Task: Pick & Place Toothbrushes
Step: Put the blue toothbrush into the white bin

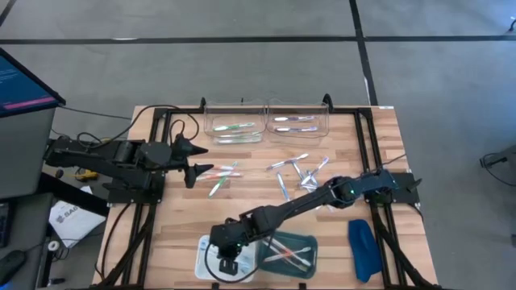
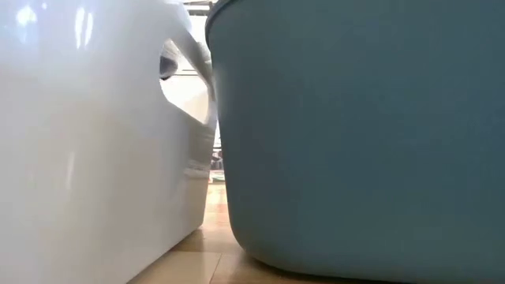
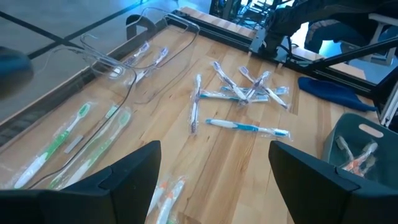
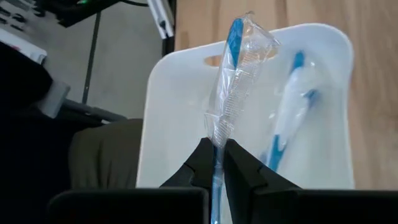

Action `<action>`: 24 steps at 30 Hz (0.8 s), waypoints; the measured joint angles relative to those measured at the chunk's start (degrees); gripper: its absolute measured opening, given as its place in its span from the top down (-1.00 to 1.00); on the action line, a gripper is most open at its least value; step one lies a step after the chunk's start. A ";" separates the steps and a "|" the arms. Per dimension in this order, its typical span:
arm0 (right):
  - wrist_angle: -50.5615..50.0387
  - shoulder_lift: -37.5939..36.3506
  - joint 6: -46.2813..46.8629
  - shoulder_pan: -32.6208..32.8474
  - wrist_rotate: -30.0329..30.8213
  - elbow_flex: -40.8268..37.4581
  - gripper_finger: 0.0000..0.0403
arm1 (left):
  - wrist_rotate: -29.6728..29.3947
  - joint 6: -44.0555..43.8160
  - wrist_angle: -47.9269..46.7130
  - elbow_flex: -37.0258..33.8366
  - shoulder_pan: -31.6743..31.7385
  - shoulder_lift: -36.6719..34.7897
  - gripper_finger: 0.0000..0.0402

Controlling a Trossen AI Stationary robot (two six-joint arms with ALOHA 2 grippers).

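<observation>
Wooden table [image 1: 177,234], high view: right gripper [image 1: 228,259] over the white bin [image 1: 206,256]; left gripper [image 1: 193,161] parted, empty, beside pink toothbrushes [image 1: 219,172]. Low view: white bin and teal bin [image 2: 355,134] fill the frame. Right wrist view: fingers clamp a blue wrapped toothbrush [image 4: 230,81], apparently just above the bin.

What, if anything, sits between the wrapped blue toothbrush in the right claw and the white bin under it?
Nothing visible does. The right claw is shut on the wrapped blue toothbrush directly above the open white bin. Two blue toothbrushes already lie inside, off to one side, with bare floor beside them.
</observation>
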 joint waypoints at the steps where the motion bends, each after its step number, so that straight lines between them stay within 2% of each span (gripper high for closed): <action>1: -0.05 0.00 0.00 -0.16 0.04 0.00 0.94 | 0.00 0.01 0.04 0.00 0.00 0.00 -0.46; 8: -0.23 0.00 -0.19 -0.71 1.73 0.00 0.91 | -0.17 0.05 0.11 0.00 0.00 0.00 -0.46; 18: -0.23 0.00 -1.14 -0.82 2.21 0.00 0.74 | -0.13 0.11 0.15 0.00 0.00 0.00 -0.46; 24: -0.23 0.00 -1.72 -0.74 2.21 0.00 0.72 | -0.09 0.13 0.18 0.00 0.00 0.00 -0.46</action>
